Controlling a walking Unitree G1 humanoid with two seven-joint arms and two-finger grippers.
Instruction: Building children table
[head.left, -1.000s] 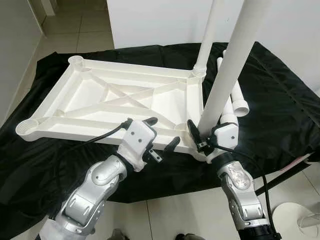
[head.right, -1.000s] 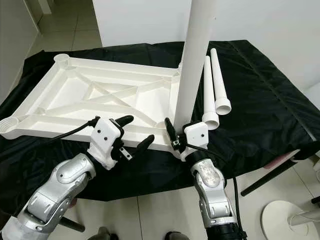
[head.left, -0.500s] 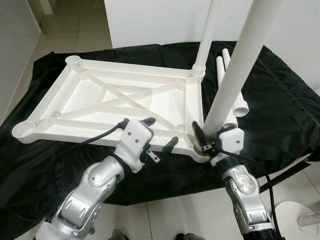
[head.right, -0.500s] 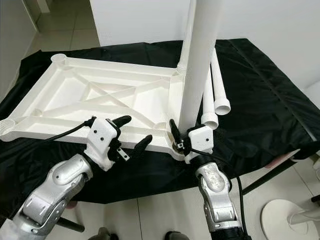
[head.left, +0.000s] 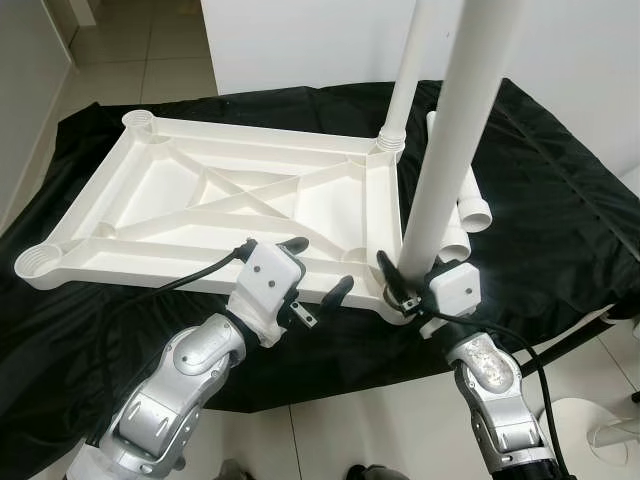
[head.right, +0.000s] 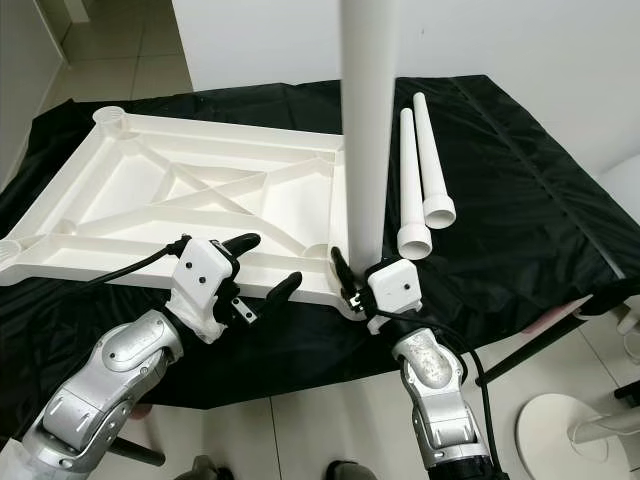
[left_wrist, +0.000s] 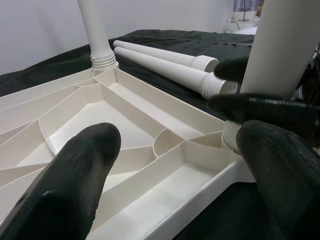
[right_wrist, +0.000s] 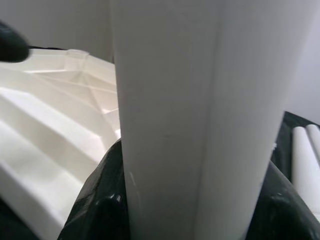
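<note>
Standing leg (head.left: 450, 150) in corner socket (head.left: 396, 296)

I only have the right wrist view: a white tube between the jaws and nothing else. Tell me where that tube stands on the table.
Observer: The right gripper holds the table leg upright, its lower end at the near right corner socket of the upturned tabletop.
Operator: Report the far right corner.
Observer: A second leg already stands upright in that corner's socket.
Operator: Give me the left arm.
Observer: The left gripper hovers at the tabletop's near edge, jaws open, holding nothing.
</note>
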